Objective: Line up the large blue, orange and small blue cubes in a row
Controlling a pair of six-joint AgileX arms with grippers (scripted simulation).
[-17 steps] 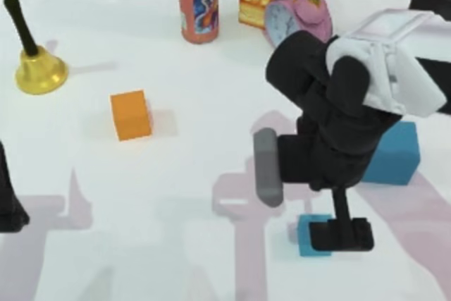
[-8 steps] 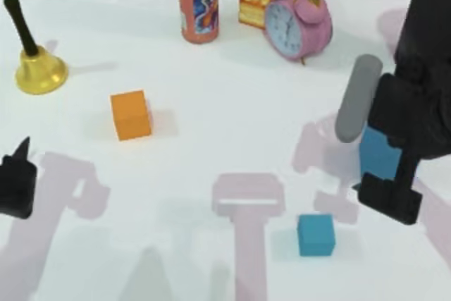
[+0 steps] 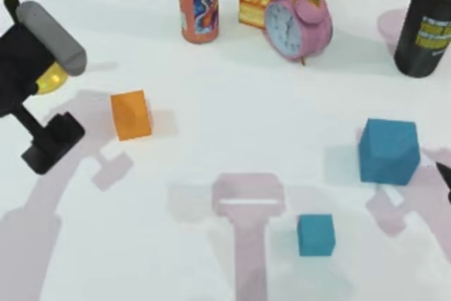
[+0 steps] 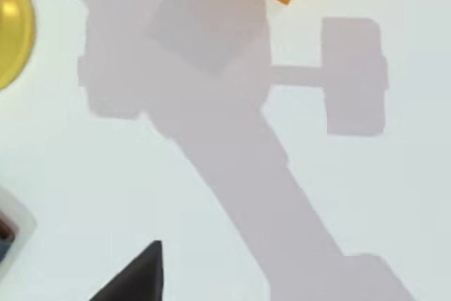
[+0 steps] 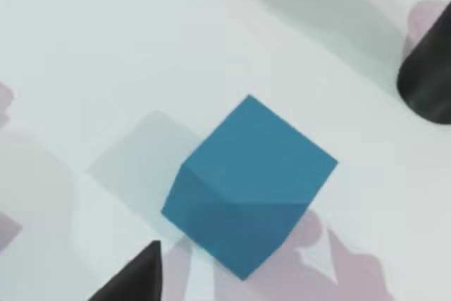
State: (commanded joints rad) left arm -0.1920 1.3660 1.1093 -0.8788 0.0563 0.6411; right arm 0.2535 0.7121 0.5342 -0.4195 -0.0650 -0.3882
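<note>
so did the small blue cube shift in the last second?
No. In the top view the small blue cube sits in the same spot, below and left of the large blue cube. Only the right pincer over it has left.

Bright, even light from above; soft mauve arm shadows across the white counter [image 3: 232, 103], faint grey ones beside cubes; no glare
</note>
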